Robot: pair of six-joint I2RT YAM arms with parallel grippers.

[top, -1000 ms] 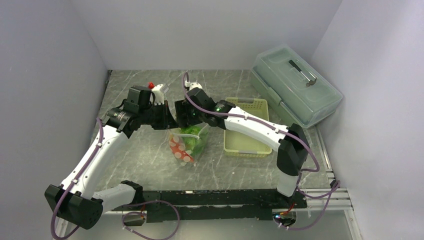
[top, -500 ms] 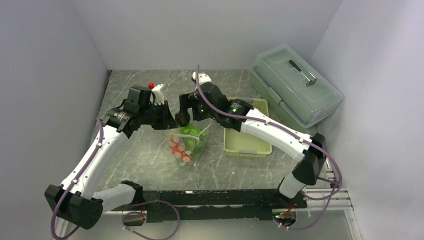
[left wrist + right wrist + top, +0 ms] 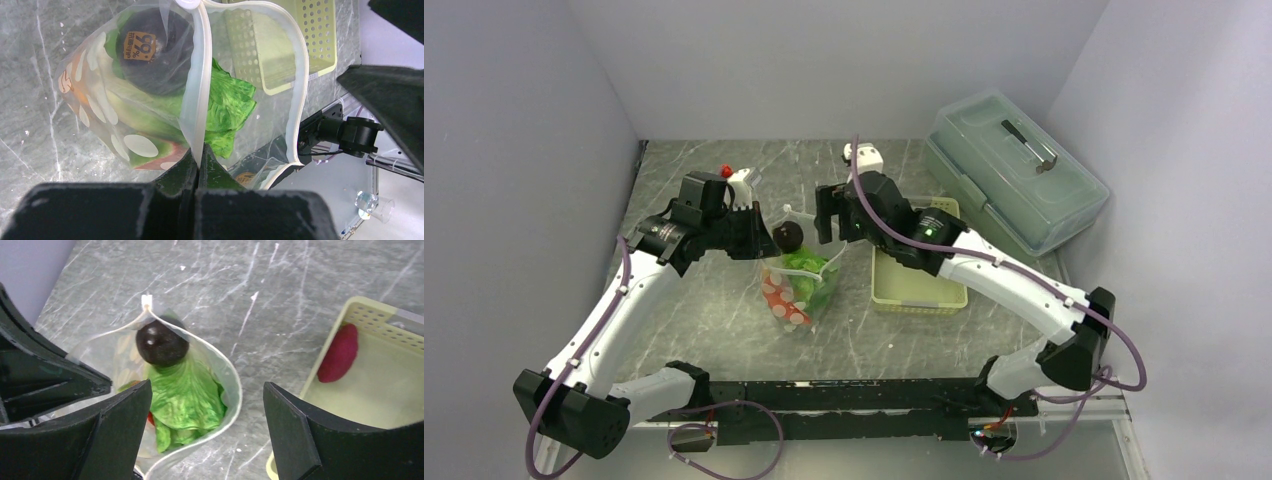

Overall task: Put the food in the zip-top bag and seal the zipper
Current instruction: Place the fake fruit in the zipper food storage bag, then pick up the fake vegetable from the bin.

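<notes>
The zip-top bag [image 3: 796,292] stands open on the marble table, clear with red-and-white spots. My left gripper [image 3: 198,157] is shut on the zipper [image 3: 197,90] strip at the bag's mouth and holds it up. Leafy green lettuce [image 3: 185,395] fills the bag, and a dark maroon ball [image 3: 161,345] rests on top at the mouth [image 3: 788,235]. Orange and green food shows through the bag's wall [image 3: 125,125]. My right gripper [image 3: 207,390] hangs open and holds nothing, above the bag's right side [image 3: 824,215]. A red oblong piece of food [image 3: 339,352] lies in the basket.
A pale green slotted basket [image 3: 921,298] sits right of the bag. A large translucent lidded box [image 3: 1014,170] stands at the back right. Grey walls close in the table on three sides.
My right gripper has drawn back to the right, away from the bag's mouth, and the dark maroon ball now rests there uncovered. The left gripper and bag have stayed put.
</notes>
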